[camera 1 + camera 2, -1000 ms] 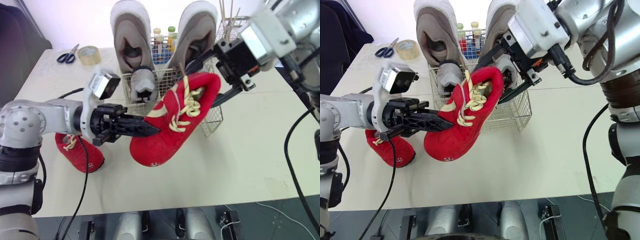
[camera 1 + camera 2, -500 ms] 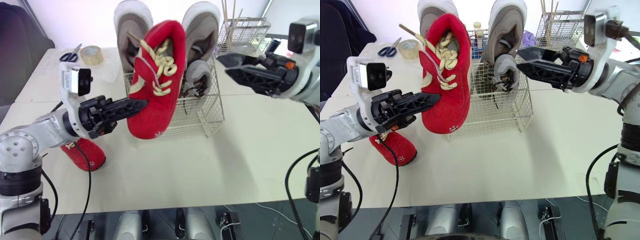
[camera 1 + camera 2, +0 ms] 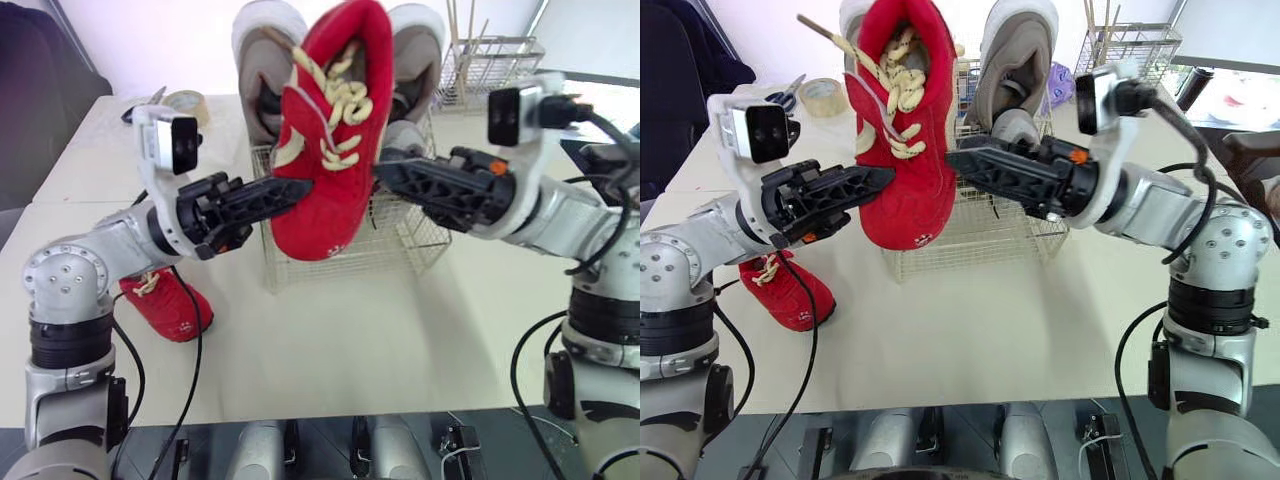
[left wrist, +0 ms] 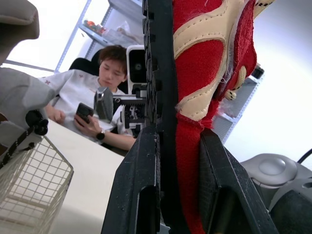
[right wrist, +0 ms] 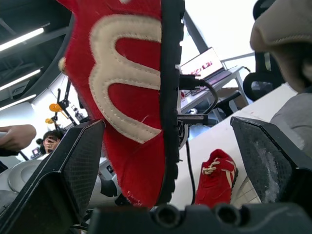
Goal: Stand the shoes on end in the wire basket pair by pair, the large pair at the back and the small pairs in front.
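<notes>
One red shoe (image 3: 322, 200) on end, pinched in left jaws, between wide-open right jaws

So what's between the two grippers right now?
The red shoe, pinched by the left gripper, hangs between it and the open right gripper, as both eye views show.
</notes>
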You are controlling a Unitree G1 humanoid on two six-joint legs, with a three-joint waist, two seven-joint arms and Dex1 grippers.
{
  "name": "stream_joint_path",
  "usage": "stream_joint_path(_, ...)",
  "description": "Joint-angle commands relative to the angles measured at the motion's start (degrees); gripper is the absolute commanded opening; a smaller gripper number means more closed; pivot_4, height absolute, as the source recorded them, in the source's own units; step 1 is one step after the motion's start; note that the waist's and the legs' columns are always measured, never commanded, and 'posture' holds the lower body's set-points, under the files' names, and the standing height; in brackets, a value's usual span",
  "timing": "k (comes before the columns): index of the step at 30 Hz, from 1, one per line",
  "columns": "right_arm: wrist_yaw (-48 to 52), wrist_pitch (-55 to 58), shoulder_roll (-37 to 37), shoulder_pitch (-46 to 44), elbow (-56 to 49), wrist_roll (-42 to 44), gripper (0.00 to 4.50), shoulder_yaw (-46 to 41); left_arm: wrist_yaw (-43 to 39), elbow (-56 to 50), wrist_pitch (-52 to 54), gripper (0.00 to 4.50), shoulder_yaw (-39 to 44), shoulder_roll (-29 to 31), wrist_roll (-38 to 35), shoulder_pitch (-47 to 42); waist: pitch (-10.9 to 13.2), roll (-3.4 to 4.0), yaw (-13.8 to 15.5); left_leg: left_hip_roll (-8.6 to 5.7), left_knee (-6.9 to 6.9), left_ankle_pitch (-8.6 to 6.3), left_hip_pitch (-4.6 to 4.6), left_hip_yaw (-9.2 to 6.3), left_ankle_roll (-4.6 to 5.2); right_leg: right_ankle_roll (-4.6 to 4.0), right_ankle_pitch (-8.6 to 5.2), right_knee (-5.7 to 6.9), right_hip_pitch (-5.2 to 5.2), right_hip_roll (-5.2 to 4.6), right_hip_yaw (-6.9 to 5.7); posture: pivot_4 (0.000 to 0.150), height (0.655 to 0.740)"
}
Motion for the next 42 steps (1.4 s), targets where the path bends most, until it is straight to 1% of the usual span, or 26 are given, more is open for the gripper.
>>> stream_joint_path(1,-1.04,-1.32,0.50,-1.53,-1.84,1.90,4.45,-0.68,-1.43,-0.87,-0.17,0.72,0.27,0.00,0.69,-0.81,0.00,-0.01,0.17,0.00,0.00,0.00,0.00,0.00,0.00,0.00,0.00,0.00,0.00,0.00,0.00,0.150,0.7400)
stream_joint_path(5,-1.03,-1.96,1.25,-1.48,-0.98,2.93,4.45,-1.28,-1.84,-0.92,-0.04,0.72,0.17,-0.09,1.50,-0.50,-0.02,-0.03,0.10,-0.01,0.01,0.00,0.00,0.00,0.00,0.00,0.00,-0.01,0.01,-0.01,0.00,0.150,0.7400)
stream_joint_path(6,-0.89,-1.93,1.19,-1.46,-0.93,3.05,4.22,-1.39,-1.91,-0.90,-0.01,0.72,0.18,-0.06,1.68,-0.41,-0.02,-0.03,0.09,0.00,0.00,0.00,0.00,-0.01,0.00,0.00,0.00,-0.01,0.01,-0.01,0.00,0.150,0.7400)
stream_joint_path(8,-0.70,-1.85,1.00,-1.40,-0.91,3.22,3.59,-1.46,-1.88,-0.84,0.01,0.72,0.29,-0.08,1.82,-0.31,-0.02,-0.03,0.07,0.00,0.00,0.00,0.00,-0.01,0.00,0.00,0.00,-0.01,0.01,0.00,0.00,0.150,0.7400)
stream_joint_path(11,2.27,-1.08,-0.53,-0.74,-0.59,2.34,2.11,-2.08,-1.17,0.04,-0.16,0.72,1.14,-0.44,0.87,-0.95,-0.02,-0.03,0.13,0.00,0.00,0.00,0.00,-0.01,0.00,0.00,0.00,-0.01,0.01,0.00,0.00,0.150,0.7400)
stream_joint_path(14,4.53,-1.46,-1.43,-0.15,0.10,0.55,2.11,-2.57,-1.10,0.19,-0.04,0.72,1.59,-0.41,0.72,-1.21,-0.02,-0.03,0.12,-0.01,0.00,-0.01,-0.01,-0.01,0.01,0.00,0.00,-0.02,0.01,-0.01,0.00,0.150,0.7400)
stream_joint_path(21,8.36,-1.15,-2.36,1.02,1.48,0.28,2.11,-3.35,-0.99,0.57,0.11,0.72,1.95,-0.16,0.93,-1.47,-0.02,-0.03,0.12,0.00,0.00,-0.01,0.00,-0.01,0.02,0.00,0.00,-0.02,0.01,-0.01,0.00,0.150,0.7400)
stream_joint_path(24,8.18,-1.50,-1.87,1.06,1.59,-0.40,2.87,-3.30,-0.86,0.70,0.22,0.72,2.01,-0.22,0.94,-1.68,-0.02,-0.03,0.09,0.00,0.00,-0.01,0.00,-0.01,0.02,0.00,0.00,-0.02,0.01,-0.01,0.00,0.150,0.7400)
stream_joint_path(27,7.87,-1.74,-1.60,0.92,1.73,-1.06,4.39,-3.25,-0.79,0.69,0.33,0.72,1.86,-0.31,1.00,-1.79,-0.02,-0.03,0.11,0.00,0.00,-0.01,0.00,-0.01,0.02,0.00,0.00,-0.02,0.01,-0.01,0.00,0.150,0.7400)
stream_joint_path(33,7.50,-2.13,-0.33,0.51,0.65,-2.84,4.39,-2.26,-0.71,0.19,0.51,0.72,0.74,-1.02,1.75,-1.75,-0.02,-0.03,0.10,0.00,0.00,-0.01,0.00,-0.01,0.01,0.00,0.00,-0.02,0.01,-0.01,0.00,0.150,0.7400)
stream_joint_path(40,5.71,-2.21,1.99,-0.90,0.21,-4.48,4.39,-0.78,-1.38,-0.90,0.19,0.72,-1.47,-2.28,4.76,-2.12,-0.02,-0.03,0.06,-0.01,0.00,-0.01,0.00,-0.01,0.01,0.00,0.00,-0.02,0.01,-0.01,0.00,0.150,0.7400)
stream_joint_path(42,5.49,-2.19,2.23,-1.27,0.20,-4.69,3.87,-0.53,-1.52,-0.84,0.21,0.72,-1.57,-2.47,5.18,-2.14,-0.02,-0.03,0.05,0.00,-0.01,-0.01,0.00,-0.01,0.01,0.00,0.00,-0.02,0.01,-0.01,0.00,0.150,0.7400)
